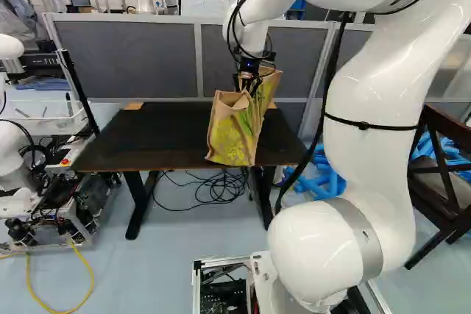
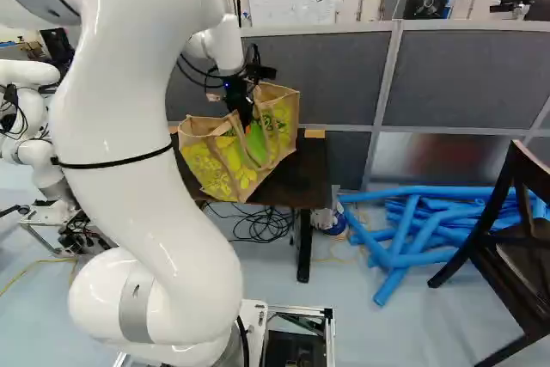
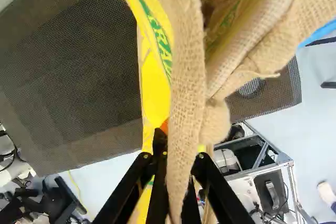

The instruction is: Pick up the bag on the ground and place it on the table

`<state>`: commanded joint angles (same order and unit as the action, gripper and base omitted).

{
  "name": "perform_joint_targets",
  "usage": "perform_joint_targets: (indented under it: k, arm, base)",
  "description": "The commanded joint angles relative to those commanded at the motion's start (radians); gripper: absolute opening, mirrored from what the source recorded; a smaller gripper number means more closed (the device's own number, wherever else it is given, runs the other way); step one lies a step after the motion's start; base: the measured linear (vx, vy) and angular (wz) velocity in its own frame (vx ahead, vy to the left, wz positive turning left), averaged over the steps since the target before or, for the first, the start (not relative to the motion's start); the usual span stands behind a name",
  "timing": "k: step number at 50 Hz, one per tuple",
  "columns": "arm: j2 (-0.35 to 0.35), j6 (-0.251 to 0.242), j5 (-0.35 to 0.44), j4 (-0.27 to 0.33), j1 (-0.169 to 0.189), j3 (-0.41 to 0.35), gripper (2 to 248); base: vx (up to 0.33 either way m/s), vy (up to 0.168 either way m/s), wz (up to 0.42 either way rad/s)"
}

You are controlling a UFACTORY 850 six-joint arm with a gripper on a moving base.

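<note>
- I've got the gripper (image 2: 246, 119) closed on the bag (image 1: 234, 136), its handle (image 3: 185, 93) pinched between both fingers.
- The bag is up at the table (image 1: 110, 141), overlapping its near edge in my left base view; I can't tell whether its bottom touches the top.
- From the right base view, I see it tilted.
- Blue tubes (image 2: 412, 247) lie on the floor (image 2: 378, 324), near a chair (image 2: 507, 238).

Can count one gripper (image 2: 244, 118), one burlap bag (image 2: 215, 156) right at it, one dark table (image 1: 110, 141) below it. To its right, one wooden chair (image 2: 488, 212) and several blue tubes (image 2: 447, 191), too tangled to number. Left of it, one another robot (image 2: 34, 156).
</note>
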<state>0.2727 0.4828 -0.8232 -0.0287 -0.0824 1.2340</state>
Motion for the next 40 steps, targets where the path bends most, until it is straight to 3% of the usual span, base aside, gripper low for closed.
perform_joint_targets:
  k: [28,29,34,35,39,40]
  arm:
    - [0.027,0.0,0.001,0.0,0.0,0.004,26]
    - [0.027,0.0,0.001,0.0,0.0,0.004,56]
    - [0.027,0.0,0.001,0.0,0.0,0.004,56]
    - [0.027,0.0,0.001,0.0,0.0,0.004,91]
    - [0.027,0.0,0.001,0.0,0.0,0.004,91]
    - [0.027,0.0,0.001,0.0,0.0,0.004,125]
  base:
    - [0.0,0.0,0.0]
    - [0.0,0.0,0.0]
    - [0.0,0.0,0.0]
    - [0.0,0.0,0.0]
    - [0.0,0.0,0.0]
    - [0.0,0.0,0.0]
